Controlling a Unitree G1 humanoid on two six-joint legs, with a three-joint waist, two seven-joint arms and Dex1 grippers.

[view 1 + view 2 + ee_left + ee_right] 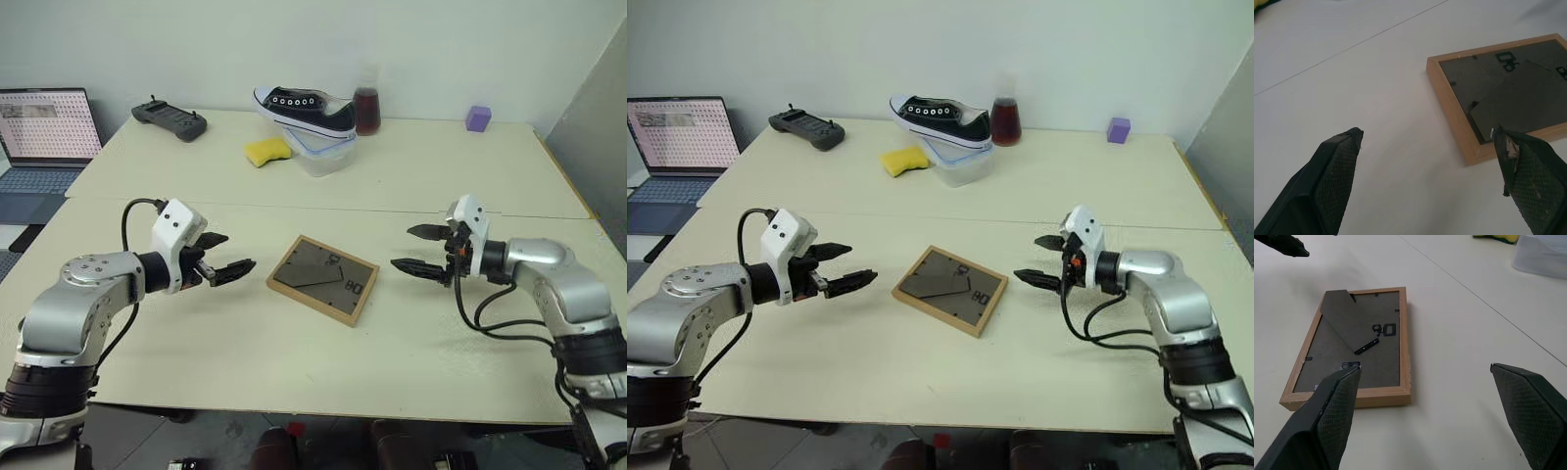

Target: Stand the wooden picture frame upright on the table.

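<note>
The wooden picture frame [323, 278] lies flat, face down, on the table [245, 343], its dark back panel and folded stand facing up. It sits just in front of the seam, midway between my two arms. My left gripper [222, 257] hovers to the frame's left, open, pointing at it with nothing between its fingers. On the other side my right gripper [419, 249] is open too and aims at the frame from the right. The left wrist view has the frame's corner [1464, 112] beyond the fingertips; the right wrist view has the whole frame [1356, 345].
At the back of the table a black-and-white sneaker [304, 108] rests on a clear plastic container [323, 152], with a yellow sponge [266, 151], a flask of dark liquid [367, 103], a purple cube [478, 118] and a black controller [169, 118]. A laptop [44, 137] stands off to the left.
</note>
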